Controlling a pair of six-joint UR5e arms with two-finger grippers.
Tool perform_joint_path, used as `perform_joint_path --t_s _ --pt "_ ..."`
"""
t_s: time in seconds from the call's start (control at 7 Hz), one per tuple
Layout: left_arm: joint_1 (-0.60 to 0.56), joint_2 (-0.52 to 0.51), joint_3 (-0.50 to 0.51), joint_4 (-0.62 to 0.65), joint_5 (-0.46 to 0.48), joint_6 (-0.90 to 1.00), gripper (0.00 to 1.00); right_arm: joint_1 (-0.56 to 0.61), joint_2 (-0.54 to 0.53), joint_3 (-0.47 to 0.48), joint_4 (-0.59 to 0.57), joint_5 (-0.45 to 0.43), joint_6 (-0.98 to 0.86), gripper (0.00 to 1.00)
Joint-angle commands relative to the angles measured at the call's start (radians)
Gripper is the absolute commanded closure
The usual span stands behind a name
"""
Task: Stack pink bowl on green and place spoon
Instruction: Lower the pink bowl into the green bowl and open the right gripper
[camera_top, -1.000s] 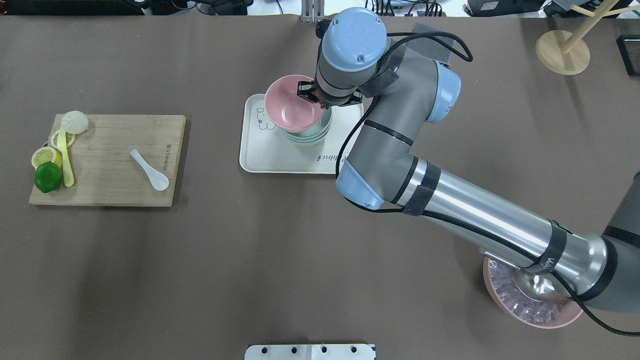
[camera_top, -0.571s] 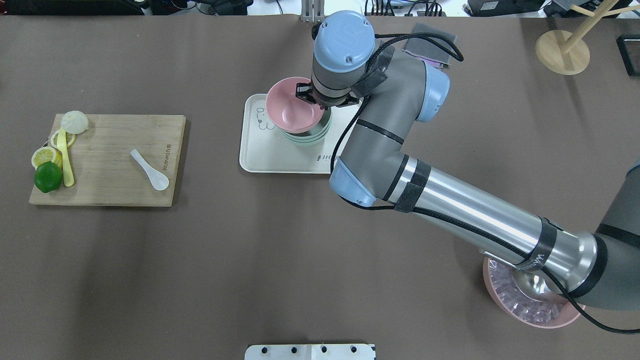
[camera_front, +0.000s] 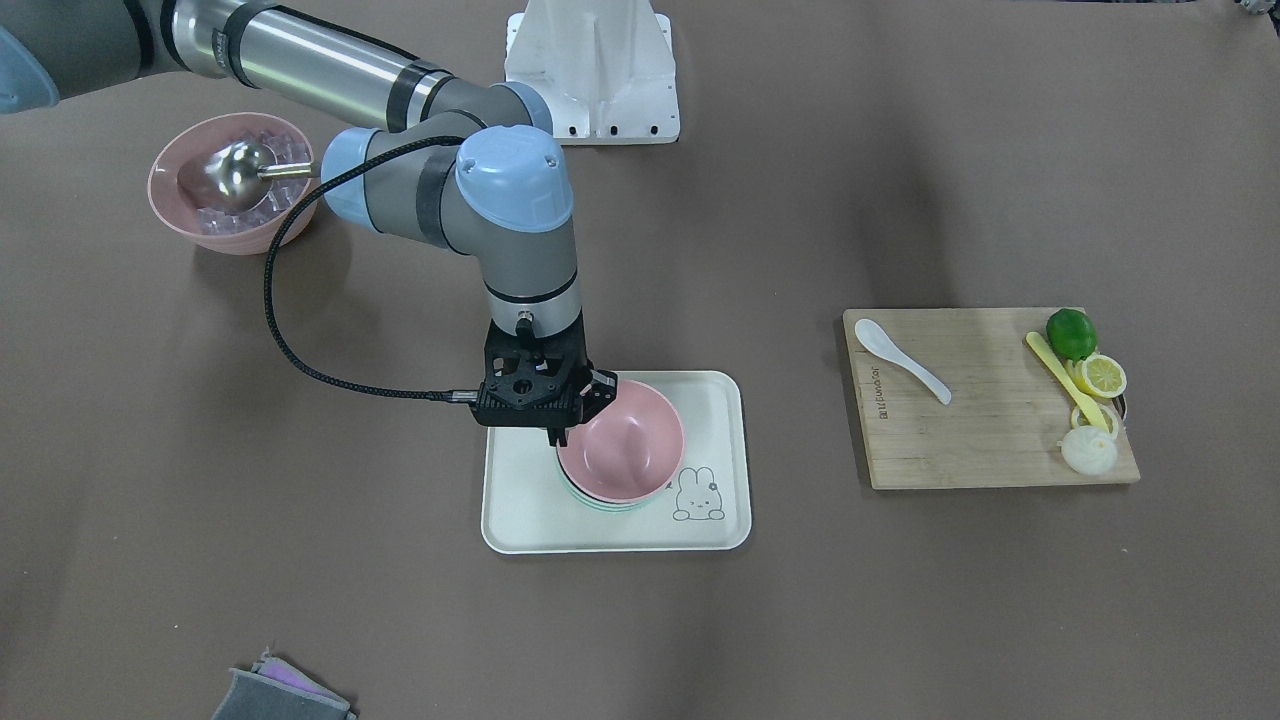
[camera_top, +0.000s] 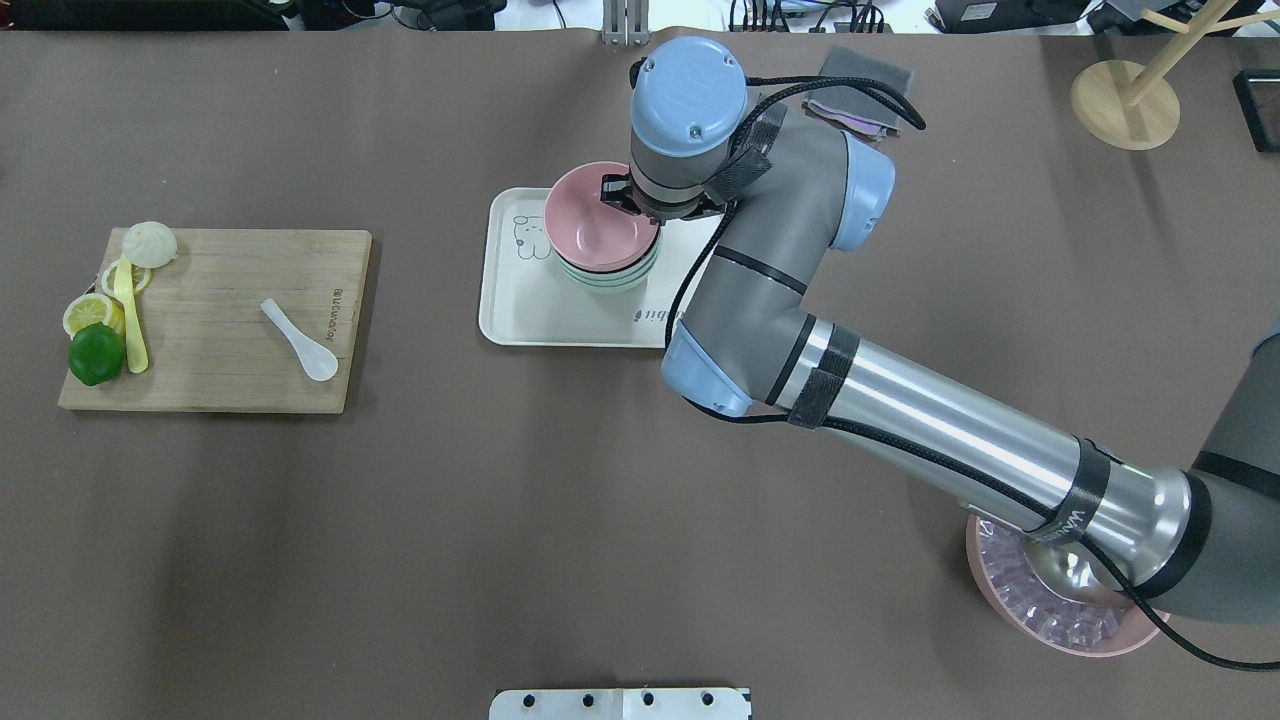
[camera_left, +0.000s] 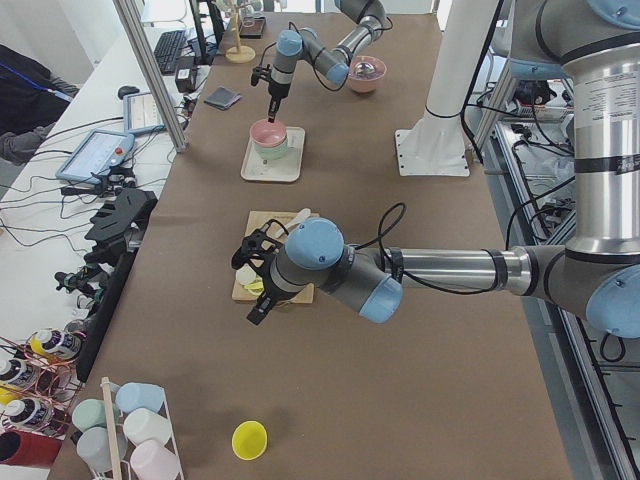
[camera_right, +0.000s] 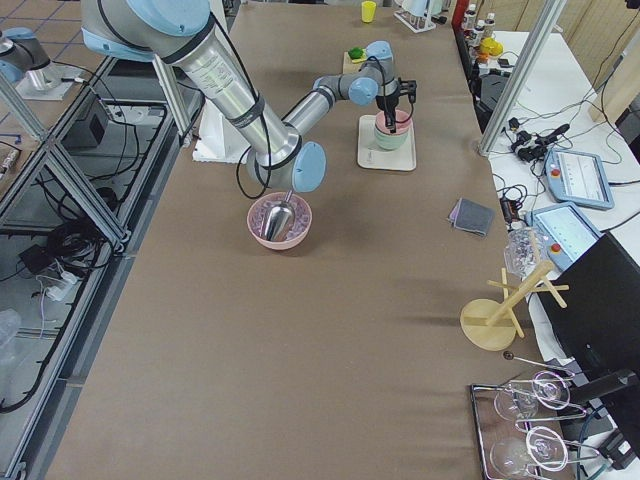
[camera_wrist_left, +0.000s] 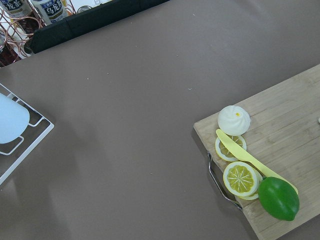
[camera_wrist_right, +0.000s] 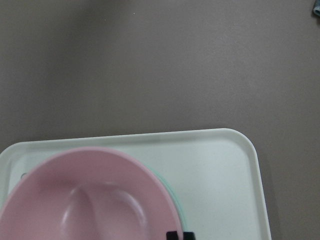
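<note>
Pinching rim of pink bowl (camera_front: 625, 440), right gripper (camera_front: 558, 434) at its edge, nested on green bowl (camera_top: 612, 280)

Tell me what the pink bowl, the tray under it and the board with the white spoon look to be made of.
The pink bowl looks like matte plastic or melamine: even colour, soft sheen. The tray seems similar, cream with a printed rabbit. The board is wood, apparently unvarnished, with visible grain lines.
</note>
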Motion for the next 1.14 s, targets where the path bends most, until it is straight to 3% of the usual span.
perform_joint_path --t_s 0.0,0.43,0.57,0.71,0.86,1.0 --pt "0.000 0.000 0.000 0.000 0.000 0.000 0.02 -0.006 0.000 -0.004 0.002 -0.009 0.001 1.00" --pt "0.000 0.000 0.000 0.002 0.000 0.000 0.02 -0.009 0.000 -0.007 0.002 -0.009 0.001 1.00" --pt "0.000 0.000 0.000 0.002 0.000 0.000 0.02 -0.009 0.000 -0.007 0.005 -0.009 0.003 0.91" --pt "0.000 0.000 0.000 0.002 0.000 0.000 0.02 -0.009 0.000 -0.007 0.017 -0.010 0.012 0.20" --pt "0.000 0.000 0.000 0.002 0.000 0.002 0.02 -0.007 0.000 0.000 0.017 -0.012 0.002 0.00" --pt "0.000 -0.003 0.000 0.005 0.000 -0.003 0.02 0.005 0.000 0.005 0.018 -0.006 -0.003 0.00"
